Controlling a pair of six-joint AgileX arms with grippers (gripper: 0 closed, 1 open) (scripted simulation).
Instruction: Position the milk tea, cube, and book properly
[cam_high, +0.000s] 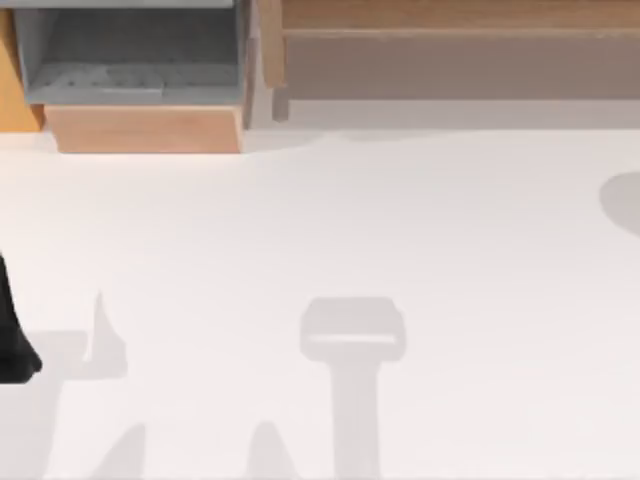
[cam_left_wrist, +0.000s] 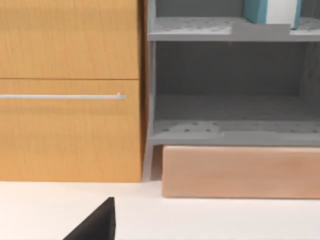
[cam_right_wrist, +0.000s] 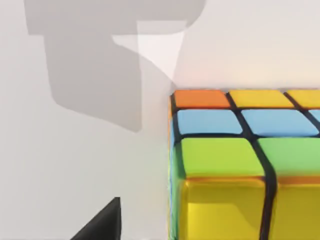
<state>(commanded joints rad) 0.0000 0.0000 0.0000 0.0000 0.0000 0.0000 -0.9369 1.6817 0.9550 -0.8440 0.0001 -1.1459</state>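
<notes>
Right tool hovers close over the cube (cam_right_wrist: 240, 165) (grip state unclear) — centre squarely on its faces before clenching.

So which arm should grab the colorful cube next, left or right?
Probably the right arm. Its wrist view sits right beside the cube on the white table. The left wrist view faces the shelf and wooden cabinet instead.

From my console: one multicoloured cube (cam_right_wrist: 240, 160), one teal-and-white book (cam_left_wrist: 272, 11) on the grey shelf unit (cam_left_wrist: 230, 132), one wooden cabinet (cam_left_wrist: 70, 90), one white table (cam_high: 400, 220)
</notes>
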